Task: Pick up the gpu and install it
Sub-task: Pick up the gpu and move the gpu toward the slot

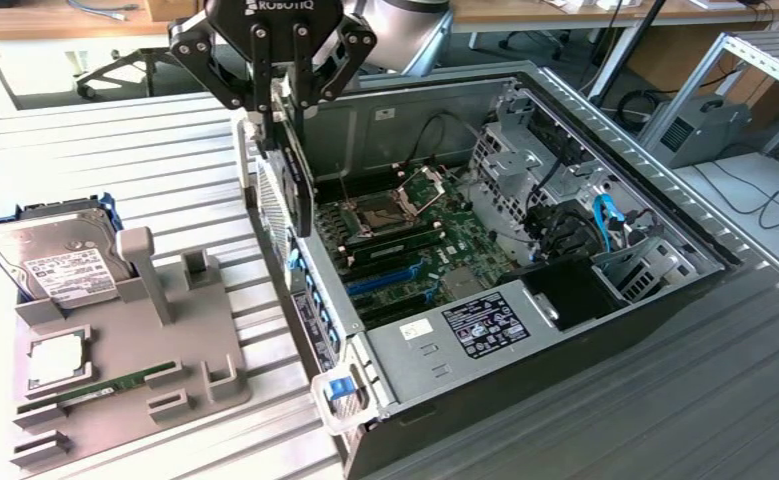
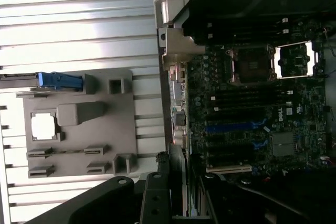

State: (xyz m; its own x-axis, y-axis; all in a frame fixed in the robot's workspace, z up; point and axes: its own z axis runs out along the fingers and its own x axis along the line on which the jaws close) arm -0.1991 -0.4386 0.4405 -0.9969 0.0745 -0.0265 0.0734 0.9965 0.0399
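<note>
Claw [image 2: 177,195] gripped the gpu [image 2: 177,166] edge-on at the computer case [image 2: 172,3].
The motherboard [image 2: 252,108] lay inside the case; a grey tray [image 2: 79,129] sat on the table [image 2: 79,24] beside the case.

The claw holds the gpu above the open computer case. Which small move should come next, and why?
Probably a short shift toward the blue slots before lowering: the gpu, hanging upright in the claw, seems to sit over the computer case's wall, not over the slots.

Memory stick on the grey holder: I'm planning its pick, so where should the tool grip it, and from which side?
Likely the middle, pinching its flat faces from straight above: the memory stick seems to stand on its long edge, the grey holder gripping both ends.
</note>
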